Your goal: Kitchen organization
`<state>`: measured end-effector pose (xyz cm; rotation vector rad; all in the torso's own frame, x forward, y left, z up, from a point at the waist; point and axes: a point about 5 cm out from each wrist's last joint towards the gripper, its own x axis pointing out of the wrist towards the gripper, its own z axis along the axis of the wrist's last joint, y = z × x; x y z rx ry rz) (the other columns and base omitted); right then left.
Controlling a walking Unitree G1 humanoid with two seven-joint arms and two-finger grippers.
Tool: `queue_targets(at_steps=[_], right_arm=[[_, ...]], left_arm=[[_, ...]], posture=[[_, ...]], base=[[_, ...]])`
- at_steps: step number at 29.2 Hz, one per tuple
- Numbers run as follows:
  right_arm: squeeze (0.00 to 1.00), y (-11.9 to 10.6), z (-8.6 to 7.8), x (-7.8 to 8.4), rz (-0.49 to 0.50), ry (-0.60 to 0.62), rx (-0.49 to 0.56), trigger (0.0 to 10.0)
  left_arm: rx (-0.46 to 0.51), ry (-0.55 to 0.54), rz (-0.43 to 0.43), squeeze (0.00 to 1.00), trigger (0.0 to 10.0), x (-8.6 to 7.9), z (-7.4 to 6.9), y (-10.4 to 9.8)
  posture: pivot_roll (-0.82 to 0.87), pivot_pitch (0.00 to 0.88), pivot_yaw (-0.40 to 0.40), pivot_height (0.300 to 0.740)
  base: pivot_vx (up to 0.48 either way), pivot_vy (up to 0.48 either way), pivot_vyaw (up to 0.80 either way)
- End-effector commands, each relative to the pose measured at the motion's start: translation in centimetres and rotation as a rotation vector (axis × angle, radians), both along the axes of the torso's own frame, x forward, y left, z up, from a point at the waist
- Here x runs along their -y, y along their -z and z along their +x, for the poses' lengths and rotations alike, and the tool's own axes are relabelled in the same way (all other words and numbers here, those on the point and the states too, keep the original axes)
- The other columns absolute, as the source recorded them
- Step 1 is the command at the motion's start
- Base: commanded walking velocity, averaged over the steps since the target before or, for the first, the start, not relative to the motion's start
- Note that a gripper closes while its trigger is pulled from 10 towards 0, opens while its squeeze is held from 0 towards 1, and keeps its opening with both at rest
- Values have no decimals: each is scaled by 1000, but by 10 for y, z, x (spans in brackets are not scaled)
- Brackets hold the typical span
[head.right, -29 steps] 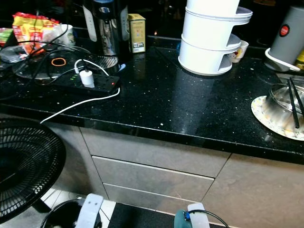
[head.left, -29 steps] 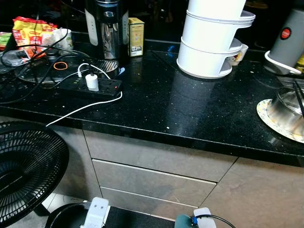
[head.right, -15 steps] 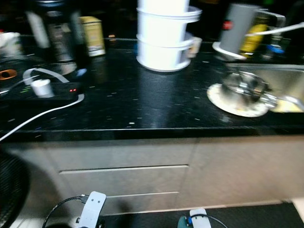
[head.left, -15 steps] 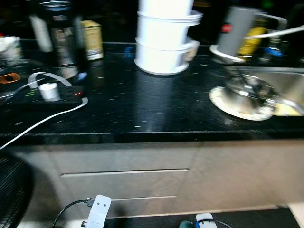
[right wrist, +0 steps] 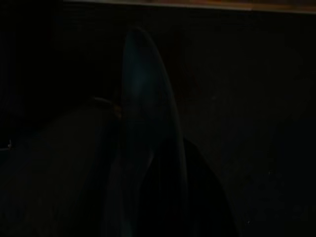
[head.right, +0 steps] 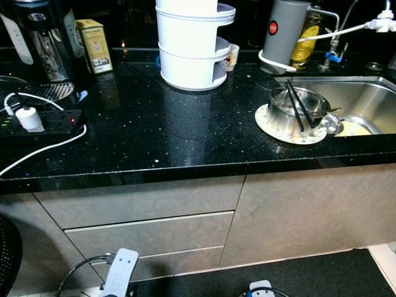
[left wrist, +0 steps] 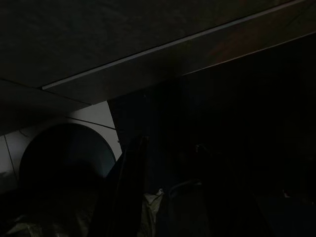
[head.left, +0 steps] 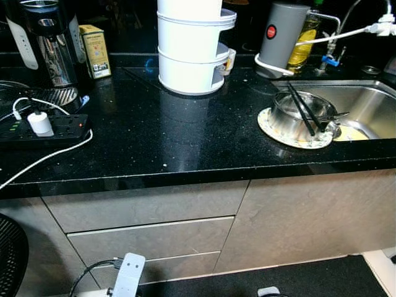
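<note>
A steel bowl (head.left: 291, 119) with black chopsticks (head.left: 300, 109) across it sits on a patterned plate (head.left: 270, 128), on the black countertop (head.left: 179, 142) beside the steel sink (head.left: 365, 108). A stack of white containers (head.left: 189, 46) stands at the back middle. My left arm (head.left: 128, 275) hangs idle and my right arm (head.right: 260, 288) holds a teal object below, in front of the drawers. Both wrist views are very dark; the left one shows a drawer line and pale floor tiles.
A coffee maker (head.left: 44, 43) and a yellow box (head.left: 94, 42) stand at the back left. A black power strip (head.left: 43, 127) with a white plug and cable lies at the left. A grey appliance (head.left: 281, 37) and a tap (head.left: 337, 28) are behind the sink. A fan (head.left: 7, 263) is low on the left.
The camera has swung to the right: the sink and the bowl on its plate have come fully into view and the fan has slid off to the left. Nothing on the counter has moved.
</note>
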<state>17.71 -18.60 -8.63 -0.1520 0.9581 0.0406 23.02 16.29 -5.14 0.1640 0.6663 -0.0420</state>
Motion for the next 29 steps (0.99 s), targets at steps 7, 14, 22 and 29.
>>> queue_targets(at_steps=[7, 14, 22, 29], right_arm=[[0, -2, 4, -8, 40, -22, 28, 10000], [0, -3, 7, -7, 37, -26, 36, 10000], [0, -4, 8, -7, 34, -31, 39, 10000], [0, -4, 9, -7, 31, -35, 39, 10000]], left_arm=[[-16, -39, -4, 0, 10000, -4, -6, 4], [-16, -47, -12, 0, 10000, -3, -6, 4], [-14, -53, -19, 0, 10000, -3, -5, 4], [-14, -56, -23, 0, 10000, -3, -5, 4]], posture=[[-35, 159, -49, 740], [-35, 158, -50, 740], [-36, 157, -52, 740], [-37, 156, -53, 740]], base=[[0, -370, 0], [0, -480, 0], [0, -480, 0], [0, -480, 0]])
